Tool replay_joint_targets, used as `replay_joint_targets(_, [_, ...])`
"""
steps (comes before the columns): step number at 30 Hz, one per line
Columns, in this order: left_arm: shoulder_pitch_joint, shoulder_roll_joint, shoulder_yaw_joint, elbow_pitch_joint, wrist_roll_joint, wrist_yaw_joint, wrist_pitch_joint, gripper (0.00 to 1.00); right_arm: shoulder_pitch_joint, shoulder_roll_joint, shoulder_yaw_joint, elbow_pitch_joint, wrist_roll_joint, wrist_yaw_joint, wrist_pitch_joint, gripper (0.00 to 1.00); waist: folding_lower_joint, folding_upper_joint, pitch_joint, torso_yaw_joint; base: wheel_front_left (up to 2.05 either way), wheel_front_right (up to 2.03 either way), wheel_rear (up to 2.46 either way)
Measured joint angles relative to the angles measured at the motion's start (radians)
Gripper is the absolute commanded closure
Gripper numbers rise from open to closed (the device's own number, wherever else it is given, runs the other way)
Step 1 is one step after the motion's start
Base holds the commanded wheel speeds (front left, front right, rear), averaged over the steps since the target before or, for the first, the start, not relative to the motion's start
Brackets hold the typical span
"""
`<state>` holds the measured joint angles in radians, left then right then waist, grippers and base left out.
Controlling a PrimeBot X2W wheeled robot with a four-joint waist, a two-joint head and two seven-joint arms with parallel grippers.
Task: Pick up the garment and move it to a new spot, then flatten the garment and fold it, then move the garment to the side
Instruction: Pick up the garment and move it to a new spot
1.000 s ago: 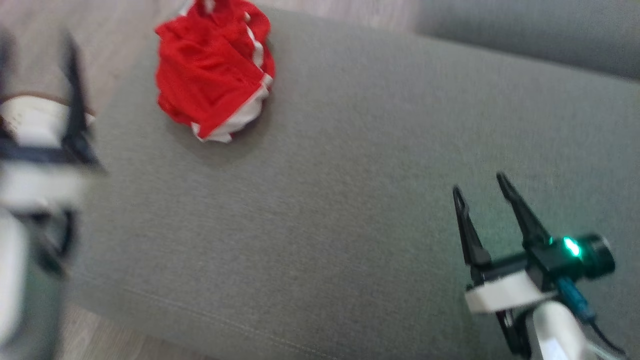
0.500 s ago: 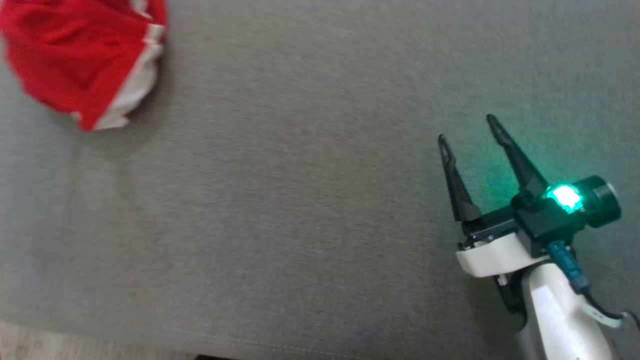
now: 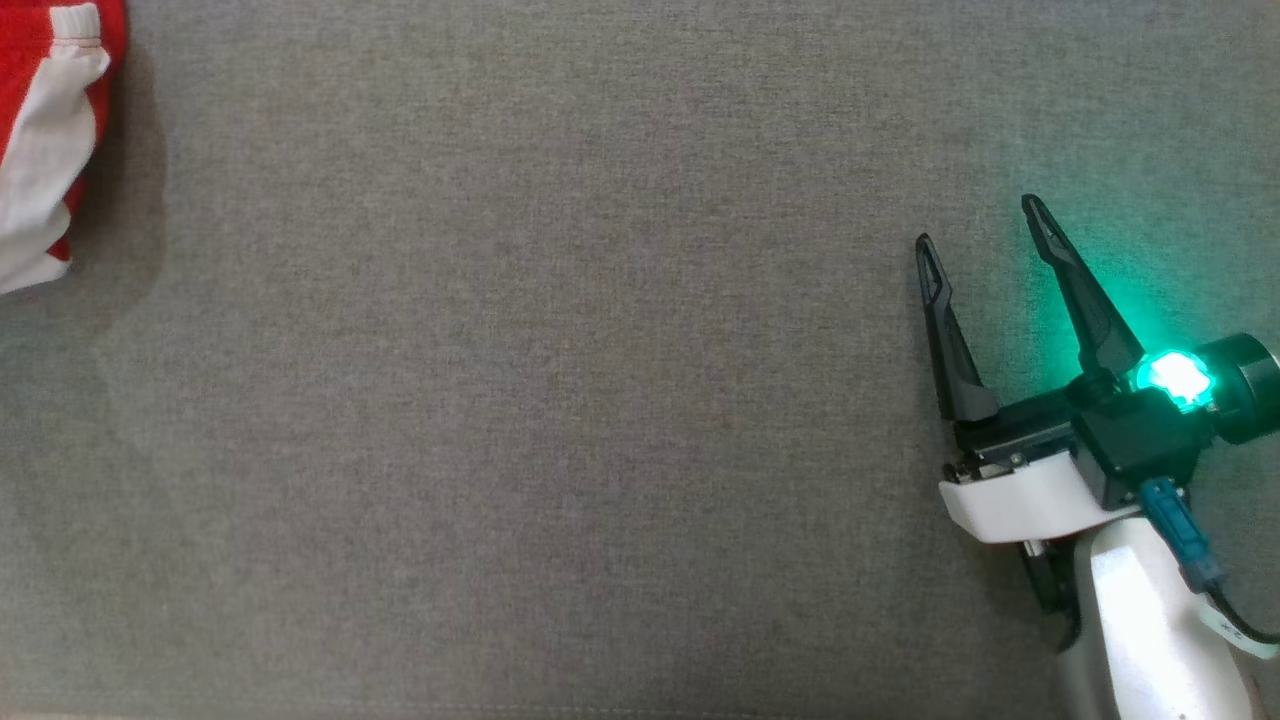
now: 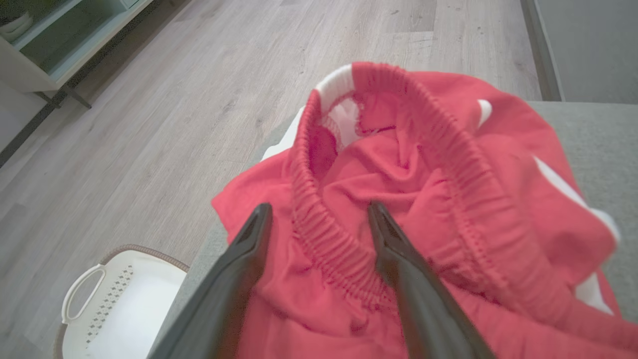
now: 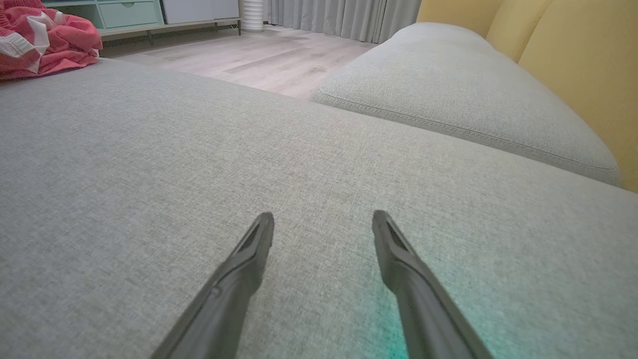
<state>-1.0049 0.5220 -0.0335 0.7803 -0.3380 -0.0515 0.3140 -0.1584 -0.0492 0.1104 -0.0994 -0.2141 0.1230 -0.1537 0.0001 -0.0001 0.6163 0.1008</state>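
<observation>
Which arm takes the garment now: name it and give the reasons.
Left. The left end effector is open right at the crumpled garment, its waistband between the fingers. The right end effector, also open, sits over bare cushion, far from the garment.

Grey sofa (image 3: pixel 600 400), white basket (image 4: pixel 127 299), wooden floor (image 4: pixel 199 85)
</observation>
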Motion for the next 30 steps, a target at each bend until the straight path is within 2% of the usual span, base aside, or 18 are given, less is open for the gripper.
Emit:
replay_joint_targets(1, [-0.012,0.0,0.003,0.018,-0.002,0.003,-0.003,0.0,0.0,0.0,0.0,-0.002,0.0,0.0,0.0,0.0,0.0,0.0,0.003,-0.001,0.0,0.0,0.0])
replay_joint_targets(2, [-0.023,-0.003,0.003,0.032,-0.007,0.004,-0.009,0.08,0.0,0.0,0.001,-0.002,0.0,0.0,0.0,0.0,0.0,0.0,0.003,0.0,0.0,0.0,0.0])
replay_joint_targets(3, [-0.031,-0.005,0.002,0.042,-0.008,0.003,-0.013,0.53,0.0,0.0,0.002,-0.002,0.0,0.0,0.0,0.0,-0.0001,0.0,0.002,0.003,0.0,0.0,0.0])
replay_joint_targets(5, [-0.043,-0.007,0.002,0.062,-0.008,-0.002,-0.022,0.9,-0.001,0.0,0.005,0.0,0.0,0.0,-0.004,0.0,-0.0001,0.0,-0.001,0.008,0.0,0.0,0.0])
replay_joint_targets(6, [-0.045,-0.008,0.002,0.071,-0.012,-0.003,-0.027,1.0,-0.002,0.0,0.006,0.004,0.0,0.0,-0.005,0.0,-0.0001,0.0,-0.004,0.01,0.0,0.0,0.0])
replay_joint_targets(16, [-0.068,-0.003,-0.052,0.119,0.006,-0.045,-0.116,1.0,-0.021,0.0,0.011,0.075,0.015,0.0,-0.029,0.0,-0.0001,0.0,-0.101,0.019,0.0,0.0,0.0])
replay_joint_targets(21, [-0.096,-0.001,-0.153,0.074,0.039,-0.073,-0.144,1.0,-0.012,0.0,-0.001,0.134,0.056,0.0,-0.057,0.0,-0.0002,0.0001,-0.217,0.017,0.0,0.0,0.0])
replay_joint_targets(25, [-0.102,-0.013,-0.233,-0.006,0.04,-0.075,-0.144,1.0,0.019,0.0,-0.014,0.17,0.089,0.0,-0.067,0.0,-0.0004,0.0001,-0.31,0.01,0.0,0.0,0.0])
replay_joint_targets(30, [-0.079,-0.034,-0.401,-0.167,-0.013,-0.081,-0.12,1.0,0.085,0.001,-0.018,0.211,0.128,0.0,-0.077,0.0,-0.0005,0.0001,-0.427,-0.01,0.0,0.0,0.0])
